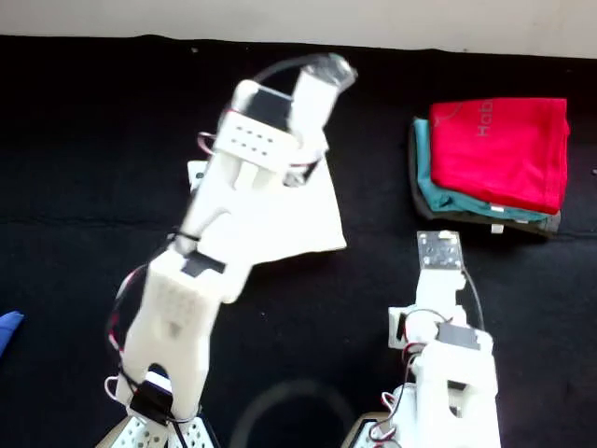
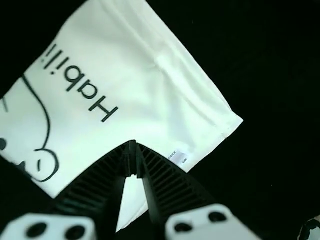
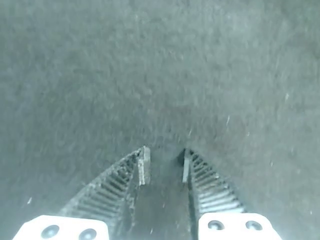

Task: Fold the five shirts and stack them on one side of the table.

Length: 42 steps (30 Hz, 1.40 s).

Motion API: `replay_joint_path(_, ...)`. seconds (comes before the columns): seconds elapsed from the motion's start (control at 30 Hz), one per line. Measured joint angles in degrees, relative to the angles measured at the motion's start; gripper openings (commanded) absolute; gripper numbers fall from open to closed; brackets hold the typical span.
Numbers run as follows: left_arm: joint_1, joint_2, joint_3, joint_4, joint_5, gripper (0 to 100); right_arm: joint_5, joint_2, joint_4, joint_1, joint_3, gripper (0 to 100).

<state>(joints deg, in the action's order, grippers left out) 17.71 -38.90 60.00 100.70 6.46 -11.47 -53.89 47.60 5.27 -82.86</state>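
A folded white shirt (image 1: 308,219) with black print lies flat on the black table cover near the middle, partly under my left arm (image 1: 252,159). In the left wrist view my left gripper (image 2: 134,146) hovers over the white shirt (image 2: 125,85) close to its hem and small label, fingertips together with nothing between them. A stack of folded shirts sits at the right: a red shirt (image 1: 499,149) on top, a teal shirt (image 1: 438,191) under it, a dark one at the bottom. My right gripper (image 3: 164,165) rests low over bare black cloth, slightly open and empty.
The right arm (image 1: 440,317) is drawn back at the near right, just in front of the stack. A bit of blue cloth (image 1: 7,329) shows at the left edge. Black table cover (image 1: 103,140) stretches around the white shirt.
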Motion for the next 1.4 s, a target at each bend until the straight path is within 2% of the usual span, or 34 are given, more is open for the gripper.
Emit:
replay_joint_path(0.2, -7.74, 20.31, -17.67, 0.00, 0.00, 1, 4.40, 0.35, 17.67, -0.44, 23.30, 14.0)
replay_joint_path(0.33, -14.42, 32.09, -32.26, -0.09, 0.00, 1, 5.45, 6.07, 23.21, -6.77, 37.27, 21.7)
replay_joint_path(0.47, -22.15, 37.71, -45.80, -3.08, 0.00, 1, 11.08, 17.32, 24.53, -13.71, 48.09, 32.0)
replay_joint_path(0.63, -30.95, 41.32, -60.66, -9.41, -0.18, 1, 21.45, 33.05, 22.42, -21.71, 61.80, 32.8)
replay_joint_path(0.77, -35.43, 43.78, -69.63, -13.98, -0.26, 1, 23.91, 46.07, 20.13, -28.75, 71.56, 36.8)
replay_joint_path(0.87, -37.98, 46.68, -73.41, -15.30, -0.26, 1, 25.49, 56.26, 19.78, -30.77, 80.18, 40.3)
replay_joint_path(0.97, -39.47, 50.37, -74.46, -15.47, -0.26, 1, 29.54, 66.20, 19.78, -31.12, 89.14, 40.3)
replay_joint_path(1.1, -39.91, 55.12, -74.64, -15.65, -0.26, 1, 31.03, 77.45, 20.04, -31.12, 98.64, 40.3)
replay_joint_path(1.4, -39.91, 57.67, -74.81, -15.56, -0.26, 1, 35.08, 95.38, 20.84, -31.47, 109.19, 40.3)
